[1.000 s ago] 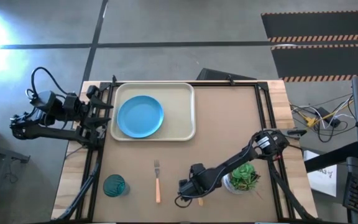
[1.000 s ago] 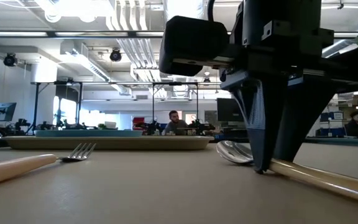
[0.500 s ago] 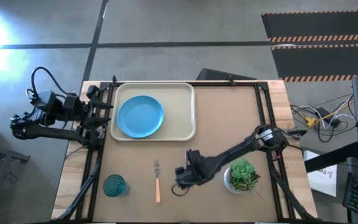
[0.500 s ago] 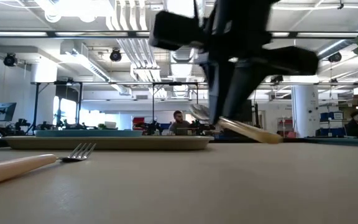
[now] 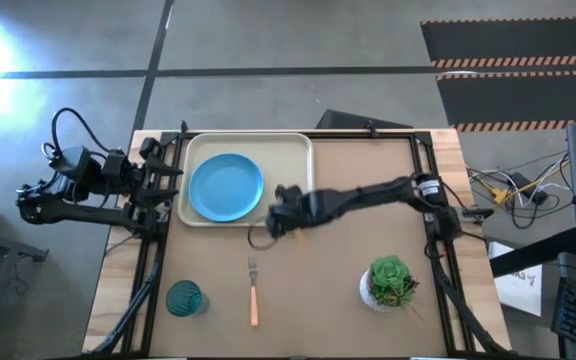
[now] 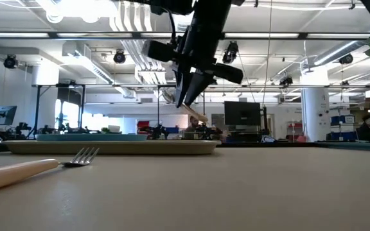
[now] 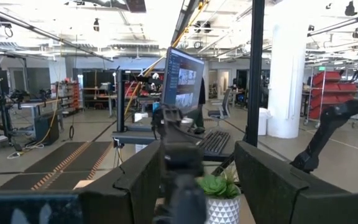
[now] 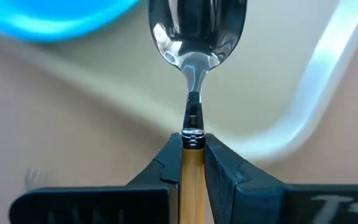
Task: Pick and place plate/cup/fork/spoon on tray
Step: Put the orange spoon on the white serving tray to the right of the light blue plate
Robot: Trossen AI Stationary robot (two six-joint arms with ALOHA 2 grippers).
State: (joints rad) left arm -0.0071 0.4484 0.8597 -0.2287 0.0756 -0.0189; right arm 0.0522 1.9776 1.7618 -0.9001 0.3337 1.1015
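Right gripper (image 5: 280, 220): fingers clamped on the spoon (image 8: 194, 37) handle, airborne at the tray (image 5: 293, 190) rim.
Advice: lower level beside the plate (image 5: 225, 186) (avoid overlap).

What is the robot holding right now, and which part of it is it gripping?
The right gripper holds the spoon by its light wooden handle, fingers closed just behind the metal neck, above the tray edge.

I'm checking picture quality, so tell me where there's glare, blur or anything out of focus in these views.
High view: bright glare at the upper left. Low view: the fork handle is soft up close. Right wrist view: the spoon is sharp, the plate and tray blurred.
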